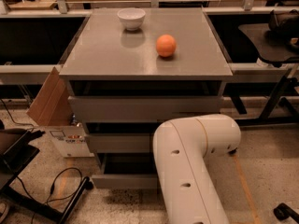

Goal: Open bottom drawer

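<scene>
The grey cabinet [145, 55] stands in the middle of the camera view with three stacked drawers. The bottom drawer [122, 181] has a plain grey front that juts out a little past the two fronts above it, with a dark gap showing above it. My white arm [191, 162] bends in front of the cabinet's lower right and covers the right part of the lower drawers. My gripper is hidden behind the arm and is not in view.
A white bowl [131, 18] and an orange [166, 45] sit on the cabinet top. A cardboard box [58, 115] leans at the cabinet's left. Cables and a black stand [51, 197] lie on the floor at lower left. A dark table [271, 41] stands at right.
</scene>
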